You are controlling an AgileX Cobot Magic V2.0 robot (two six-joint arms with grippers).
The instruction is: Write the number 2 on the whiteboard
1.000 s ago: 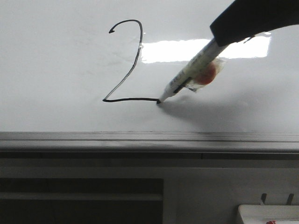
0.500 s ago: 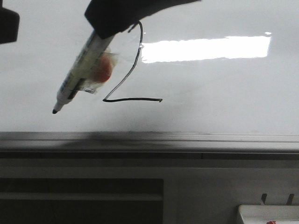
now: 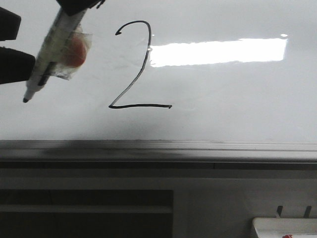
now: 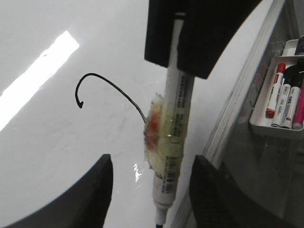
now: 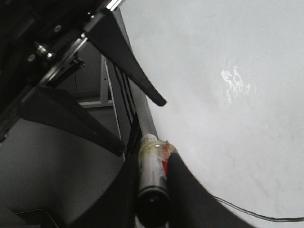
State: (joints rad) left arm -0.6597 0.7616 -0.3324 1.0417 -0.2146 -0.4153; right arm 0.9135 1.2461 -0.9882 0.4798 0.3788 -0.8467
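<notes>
Right, the number 2 (image 3: 137, 75) sits complete on the whiteboard (image 3: 223, 109): hooked top, long diagonal, flat base line, drawn in thin black, just left of the bright rectangular glare (image 3: 218, 52) and above the grey ledge (image 3: 158, 148).

Off to the left of the figure, well clear of its strokes, hangs the marker (image 3: 52, 47), tilted with its black tip pointing down and left. A clear taped wad with an orange-red blob (image 3: 74, 52) clings to its barrel. Whether the tip touches the board I cannot tell.

The right gripper (image 3: 74, 6) has the marker's upper end pinched between its dark fingers. Its wrist view shows the barrel end wedged tight in the grip (image 5: 152, 185).

The left gripper (image 3: 10, 42) is at the far left edge, its fingers spread wide. In the left wrist view the marker's lower end hangs in the gap between them, touching neither.

Beyond the board's edge, a small white tray (image 4: 275, 128) holds red, black and pink markers.
</notes>
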